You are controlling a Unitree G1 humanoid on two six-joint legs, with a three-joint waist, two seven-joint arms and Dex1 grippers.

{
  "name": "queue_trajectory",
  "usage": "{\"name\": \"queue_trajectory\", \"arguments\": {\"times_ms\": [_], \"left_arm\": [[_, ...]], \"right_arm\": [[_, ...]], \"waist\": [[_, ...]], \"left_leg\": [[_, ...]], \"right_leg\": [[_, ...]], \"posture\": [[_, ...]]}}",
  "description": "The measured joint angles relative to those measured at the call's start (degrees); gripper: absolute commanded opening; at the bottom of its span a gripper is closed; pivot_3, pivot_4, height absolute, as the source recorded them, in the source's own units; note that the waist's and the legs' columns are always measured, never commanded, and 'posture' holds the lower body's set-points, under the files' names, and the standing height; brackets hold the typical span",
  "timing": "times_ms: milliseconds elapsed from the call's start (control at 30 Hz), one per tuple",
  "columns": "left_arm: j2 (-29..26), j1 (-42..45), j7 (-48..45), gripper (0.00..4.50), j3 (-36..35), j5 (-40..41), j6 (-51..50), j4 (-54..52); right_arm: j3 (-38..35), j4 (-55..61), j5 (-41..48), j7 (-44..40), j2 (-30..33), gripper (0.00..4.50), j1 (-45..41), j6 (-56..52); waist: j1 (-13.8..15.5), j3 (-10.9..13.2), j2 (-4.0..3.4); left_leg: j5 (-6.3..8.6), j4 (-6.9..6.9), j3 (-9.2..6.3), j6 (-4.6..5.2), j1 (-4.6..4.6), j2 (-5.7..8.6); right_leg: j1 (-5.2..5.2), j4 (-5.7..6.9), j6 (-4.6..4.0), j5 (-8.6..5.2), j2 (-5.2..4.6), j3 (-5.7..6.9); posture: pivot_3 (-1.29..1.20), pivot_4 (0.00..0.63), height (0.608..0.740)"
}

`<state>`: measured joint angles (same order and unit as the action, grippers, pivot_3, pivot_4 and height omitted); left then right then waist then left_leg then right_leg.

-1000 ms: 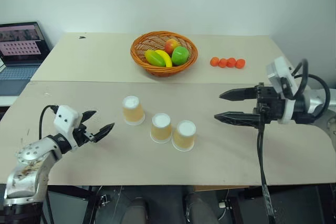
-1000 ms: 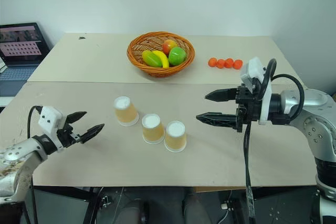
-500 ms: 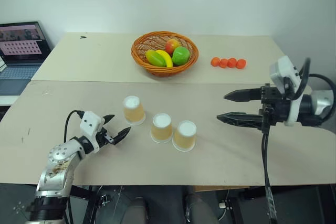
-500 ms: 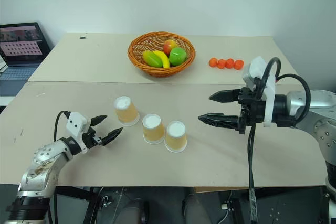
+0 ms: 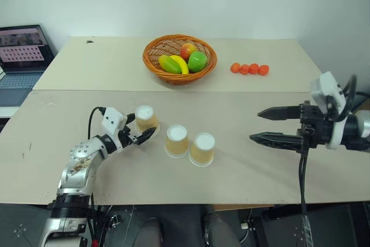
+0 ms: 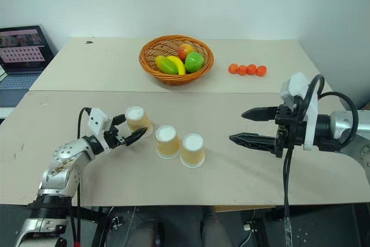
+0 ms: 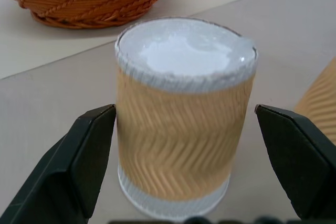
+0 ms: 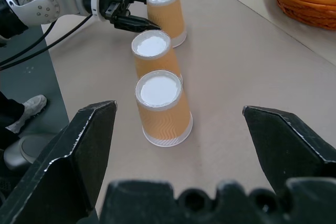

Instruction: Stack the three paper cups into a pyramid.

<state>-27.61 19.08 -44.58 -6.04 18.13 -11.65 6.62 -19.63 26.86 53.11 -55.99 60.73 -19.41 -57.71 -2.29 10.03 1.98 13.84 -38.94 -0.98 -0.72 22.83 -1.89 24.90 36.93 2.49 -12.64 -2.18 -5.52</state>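
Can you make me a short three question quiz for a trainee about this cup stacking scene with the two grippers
1. True or false: the left gripper has shut on the nearest paper cup.
2. Which way do the three paper cups stand? A) upright, mouths up B) upside down, bases up C) on their sides
3. What lies on the table beside the wicker basket, on the robot's right?

Key
1. False. Its open fingers stand either side of the cup, with a gap at each.
2. B.
3. A row of four small orange fruits.
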Motion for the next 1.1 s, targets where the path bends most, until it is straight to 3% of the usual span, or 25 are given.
{"name": "queue_trajectory", "arguments": {"times_ms": [367,567,900,1100], "left_arm": [[0.48,4.62,0.13,4.5,0.53,0.0,-0.96,0.2],[0.5,4.41,0.29,2.68,0.45,0.11,-1.19,0.2],[0.49,4.68,1.18,2.68,0.48,0.0,-1.22,0.15],[0.35,11.43,0.84,2.68,0.78,1.12,-4.92,-2.03]], "right_arm": [[0.07,1.1,1.04,2.2,0.01,4.49,-0.47,-0.02],[0.74,1.24,1.62,3.75,0.46,4.5,-1.51,-0.15],[1.27,1.19,2.28,4.89,0.77,4.5,-3.74,-0.36],[1.35,1.31,2.46,5.6,0.78,4.5,-3.92,-0.44]], "waist": [[0.04,0.0,0.01],[0.09,0.01,0.01],[0.09,0.01,0.01],[0.49,0.02,0.03]], "left_leg": [[0.0,0.0,-0.02,0.0,0.0,0.01],[0.0,-0.01,-0.02,0.0,0.01,0.01],[0.0,0.0,-0.02,0.0,0.01,0.0],[0.0,-0.02,-0.06,0.0,0.07,0.02]], "right_leg": [[-0.01,-0.01,-0.01,0.01,0.0,0.0],[0.0,-0.01,0.0,0.01,0.0,0.0],[0.0,-0.01,0.0,0.01,0.0,0.01],[0.0,-0.05,0.01,0.02,0.0,0.03]], "posture": [[0.0,0.15,0.734],[0.0,0.15,0.734],[0.0,0.15,0.734],[0.0,0.15,0.734]]}}
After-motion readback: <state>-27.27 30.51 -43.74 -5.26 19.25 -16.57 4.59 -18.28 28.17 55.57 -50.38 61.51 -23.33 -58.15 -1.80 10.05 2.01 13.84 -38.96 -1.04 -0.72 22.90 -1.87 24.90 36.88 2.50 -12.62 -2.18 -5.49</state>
